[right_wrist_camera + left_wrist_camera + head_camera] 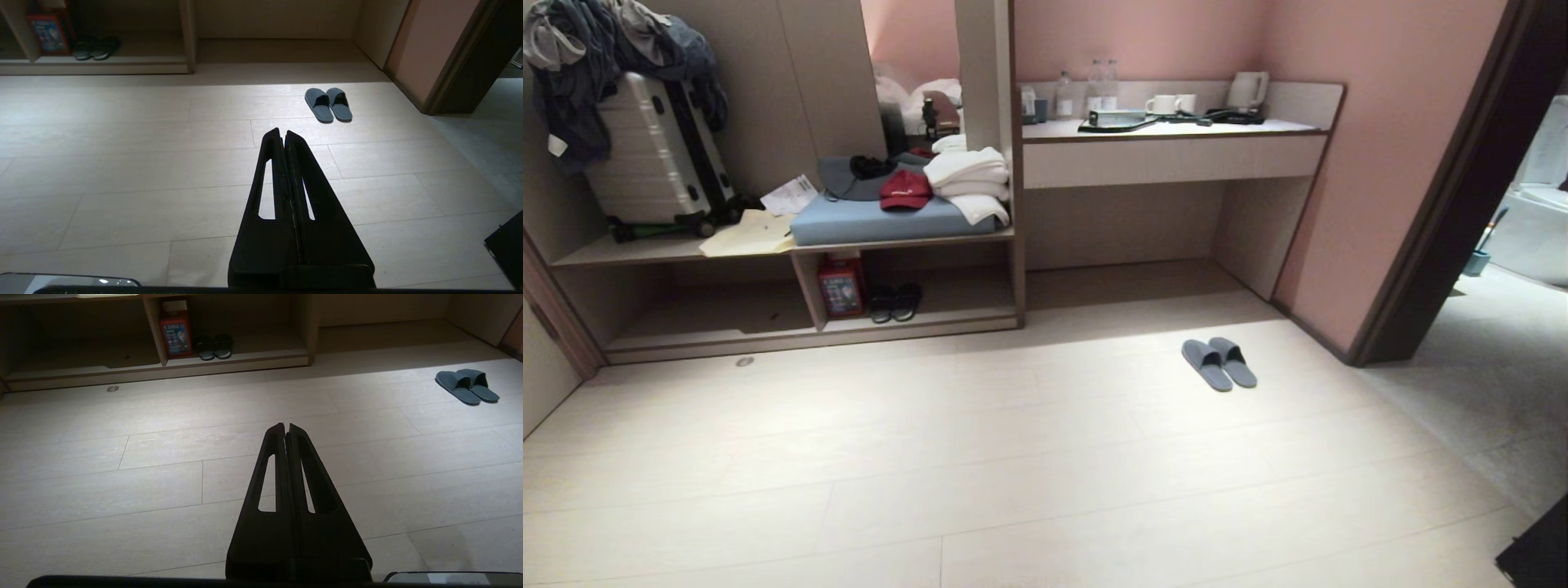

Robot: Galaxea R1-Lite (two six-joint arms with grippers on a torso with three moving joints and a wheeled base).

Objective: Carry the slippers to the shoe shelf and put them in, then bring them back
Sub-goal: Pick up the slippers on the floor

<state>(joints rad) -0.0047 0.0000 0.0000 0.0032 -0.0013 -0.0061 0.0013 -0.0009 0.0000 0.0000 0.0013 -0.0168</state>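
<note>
Right wrist view | slippers (328, 104) on floor, beyond closed right pincer (282, 134)

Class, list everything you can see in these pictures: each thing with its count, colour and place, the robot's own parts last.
slippers: one pair, grey-blue, on the floor by the pink wall
shoe shelf: one, beige, low cubby under the bench
black slippers: one pair, inside the shoe shelf
red box: one, in the shoe shelf beside the black slippers
suitcase: one, silver, on the bench
cap: one, red, on the blue cushion
towels: white, folded stack beside the cap
cups: two, white, on the counter
kettle: one, white, on the counter
left gripper: black, shut, above the floor
right gripper: black, shut, above the floor
</note>
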